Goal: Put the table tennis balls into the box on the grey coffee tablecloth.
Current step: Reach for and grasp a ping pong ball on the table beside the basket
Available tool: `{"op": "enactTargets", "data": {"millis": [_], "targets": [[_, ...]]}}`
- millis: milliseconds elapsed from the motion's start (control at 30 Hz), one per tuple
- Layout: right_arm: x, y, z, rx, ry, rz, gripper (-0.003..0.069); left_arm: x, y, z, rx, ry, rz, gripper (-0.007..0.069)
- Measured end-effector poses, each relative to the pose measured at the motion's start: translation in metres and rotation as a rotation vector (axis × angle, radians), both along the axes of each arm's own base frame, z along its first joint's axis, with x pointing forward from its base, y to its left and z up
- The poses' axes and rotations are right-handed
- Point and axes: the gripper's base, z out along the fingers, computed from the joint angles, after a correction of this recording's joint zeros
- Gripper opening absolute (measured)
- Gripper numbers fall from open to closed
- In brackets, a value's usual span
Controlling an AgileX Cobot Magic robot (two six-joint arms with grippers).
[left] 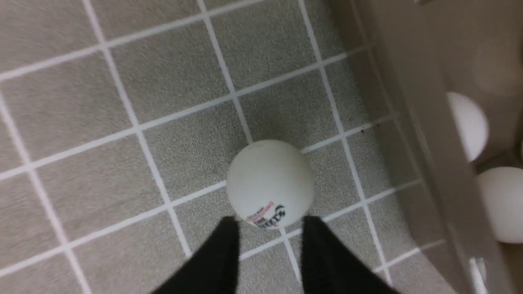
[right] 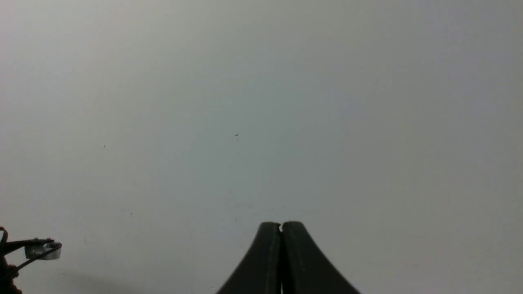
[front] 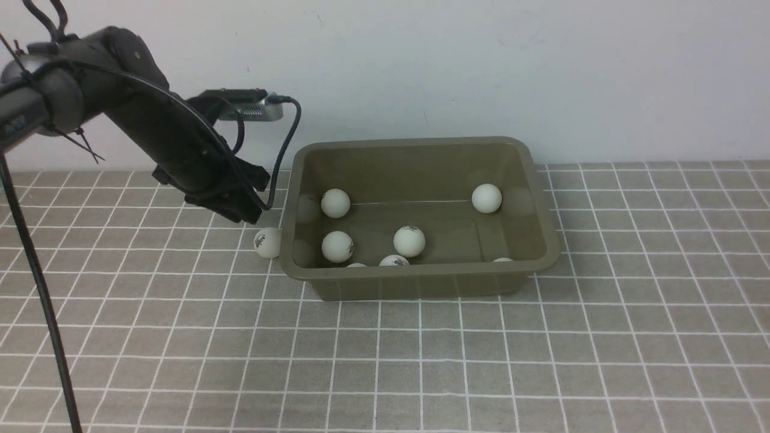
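Inside the olive-green plastic box (front: 418, 287), the near rim hides the lower parts of 3 small white matte balls (front: 394, 261). Right wrist view: the dark, blurred right gripper (right: 280, 228) is cut off by the picture's bottom edge.

Box (front: 420, 282) on tablecloth (front: 445, 361), toward its far edge, wall (front: 421, 72) behind; seven balls (front: 409, 241) inside box, one well right, others mostly left and near side; lone ball (front: 267, 242) on tablecloth, just left of box

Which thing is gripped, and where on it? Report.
Nothing is held: the left gripper is open near the ball, and the right gripper is shut on nothing.
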Motion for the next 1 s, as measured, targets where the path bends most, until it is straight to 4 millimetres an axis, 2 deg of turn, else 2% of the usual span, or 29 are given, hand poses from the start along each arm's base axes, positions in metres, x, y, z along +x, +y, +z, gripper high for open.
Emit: {"op": "enactTargets", "data": {"millis": [67, 167, 200, 233, 333, 533, 600, 633, 667, 700, 767, 867, 967, 1000], "targets": [[0.000, 0.000, 0.001, 0.000, -0.012, 0.006, -0.0014, 0.003, 0.000, -0.010, 0.001, 0.012, 0.002, 0.0337], [-0.001, 0.001, 0.002, 0.001, -0.028, 0.013, -0.0014, 0.005, -0.001, -0.018, -0.006, 0.013, 0.009, 0.0437], [-0.001, 0.001, 0.002, 0.001, -0.029, 0.014, -0.0014, 0.005, -0.001, -0.018, -0.007, 0.012, 0.010, 0.0444], [-0.001, 0.001, 0.003, 0.001, -0.034, 0.016, -0.0014, 0.008, -0.001, -0.021, -0.005, 0.000, 0.014, 0.0497], [-0.001, 0.001, 0.003, 0.000, -0.038, 0.017, -0.0014, 0.010, -0.004, -0.028, -0.001, -0.008, 0.008, 0.0534], [-0.001, 0.001, 0.003, -0.001, -0.039, 0.016, -0.0014, 0.012, -0.014, -0.042, 0.009, -0.012, -0.027, 0.0524], [-0.001, 0.001, 0.003, -0.010, -0.043, 0.010, -0.0014, 0.012, -0.017, -0.048, 0.011, 0.002, -0.038, 0.0428], [-0.001, 0.001, 0.003, -0.011, -0.043, 0.009, -0.0014, 0.012, -0.017, -0.048, 0.011, 0.002, -0.038, 0.0416], [-0.001, 0.001, 0.004, -0.020, -0.046, 0.003, -0.0014, 0.011, -0.018, -0.048, 0.013, 0.011, -0.044, 0.0337], [-0.001, 0.001, 0.004, -0.030, -0.050, -0.004, -0.0014, 0.010, -0.017, -0.047, 0.024, 0.013, -0.047, 0.0347], [-0.001, 0.000, 0.004, -0.050, -0.058, -0.019, -0.0014, 0.010, -0.013, -0.039, 0.064, 0.016, -0.041, 0.0353], [-0.002, -0.001, 0.004, -0.073, -0.067, -0.035, -0.0015, 0.009, -0.001, -0.012, 0.137, 0.002, 0.021, 0.0353], [-0.002, -0.001, 0.005, -0.080, -0.071, -0.039, -0.0015, 0.001, 0.004, 0.047, 0.137, -0.090, 0.090, 0.0353], [-0.002, -0.001, 0.005, -0.081, -0.071, -0.040, -0.0015, -0.006, -0.002, 0.074, 0.094, -0.148, 0.084, 0.0353]]}}
